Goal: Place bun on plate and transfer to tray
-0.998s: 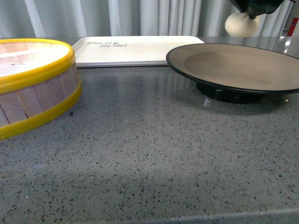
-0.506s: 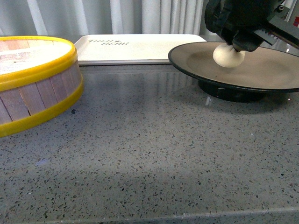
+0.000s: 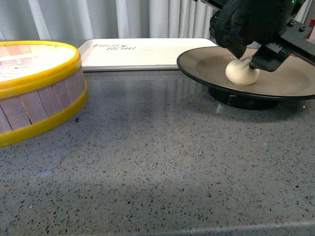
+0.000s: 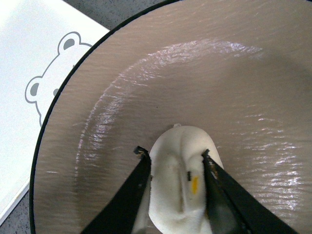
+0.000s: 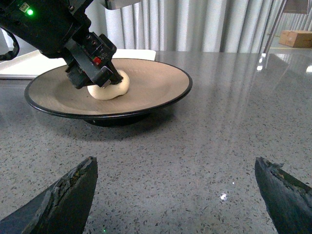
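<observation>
left tool [image 4: 173,153] is pinching the small creamy-white pleated bun [image 3: 241,72] down on the wide beige black-rimmed plate [image 3: 295,81], right tool [image 5: 175,165] hangs open; soft dough could stick on release and get dragged off

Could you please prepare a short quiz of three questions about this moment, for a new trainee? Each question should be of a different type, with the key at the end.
1. True or false: the bun lies on the plate.
2. Which pincer grips the bun? A) the left B) the right C) neither
3. Fill the gap: the plate is not yet on the tray; the wooden steamer basket beside the tray has a ____ rim.

Key
1. True.
2. A. The left pincer is closed on the bun; the right pincer is open and holds nothing.
3. Yellow.
</observation>
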Available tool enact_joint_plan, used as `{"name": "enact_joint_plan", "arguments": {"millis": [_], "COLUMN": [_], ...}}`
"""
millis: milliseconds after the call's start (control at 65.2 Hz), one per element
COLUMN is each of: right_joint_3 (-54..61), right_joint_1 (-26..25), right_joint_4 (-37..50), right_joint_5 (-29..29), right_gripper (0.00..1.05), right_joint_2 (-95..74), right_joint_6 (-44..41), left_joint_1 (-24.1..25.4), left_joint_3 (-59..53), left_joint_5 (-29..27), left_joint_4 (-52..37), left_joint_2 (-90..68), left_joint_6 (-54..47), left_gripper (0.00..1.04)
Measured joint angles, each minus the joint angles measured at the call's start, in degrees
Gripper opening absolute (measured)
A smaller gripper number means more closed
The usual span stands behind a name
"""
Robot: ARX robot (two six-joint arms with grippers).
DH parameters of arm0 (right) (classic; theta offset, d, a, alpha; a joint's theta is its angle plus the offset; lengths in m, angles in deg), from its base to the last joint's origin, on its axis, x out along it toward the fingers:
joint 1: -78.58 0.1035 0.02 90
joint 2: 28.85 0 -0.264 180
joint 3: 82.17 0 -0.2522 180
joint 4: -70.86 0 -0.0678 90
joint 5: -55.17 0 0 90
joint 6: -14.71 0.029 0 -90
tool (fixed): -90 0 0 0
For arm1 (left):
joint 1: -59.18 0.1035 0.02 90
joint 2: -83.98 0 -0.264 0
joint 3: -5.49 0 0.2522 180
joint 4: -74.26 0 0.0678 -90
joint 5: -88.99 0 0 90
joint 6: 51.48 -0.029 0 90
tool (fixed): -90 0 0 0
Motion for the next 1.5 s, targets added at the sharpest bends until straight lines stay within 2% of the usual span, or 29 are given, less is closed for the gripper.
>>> {"name": "enact_joint_plan", "arguments": {"millis": [399,737,875,1013,1243,1335,1443,1504], "right_joint_3": [0.00,0.00,0.00,0.00,0.00,0.00,0.00,0.00], "right_joint_1": [0.00,0.00,0.00,0.00,0.00,0.00,0.00,0.00], "right_joint_4": [0.00,0.00,0.00,0.00,0.00,0.00,0.00,0.00], "right_joint_5": [0.00,0.00,0.00,0.00,0.00,0.00,-0.02,0.00], "right_gripper": [0.96,0.96,0.96,0.96,0.96,0.96,0.96,0.96], "right_joint_2": [0.00,0.00,0.00,0.00,0.00,0.00,0.00,0.00], "right_joint_6": [0.00,0.00,0.02,0.02,0.00,0.00,0.00,0.02], "left_joint_1": [-0.26,-0.26,0.42,2.58,12.00,18.27,22.82,27.26], "left_joint_3": [1.75,2.73,-0.04,-7.32,-24.46,-35.74,-42.64,-47.30], "left_joint_5": [0.28,0.68,0.00,-0.15,0.79,3.45,6.36,8.11], "left_joint_4": [1.99,1.77,-3.15,-9.70,-17.57,-19.67,-19.74,-19.80], "left_joint_2": [0.26,1.18,4.94,13.09,32.37,43.28,50.14,55.04], "left_joint_6": [0.66,1.33,1.31,1.27,1.25,1.31,1.84,2.91], "left_gripper": [1.00,0.98,0.98,0.98,0.98,0.98,0.98,0.98]}}
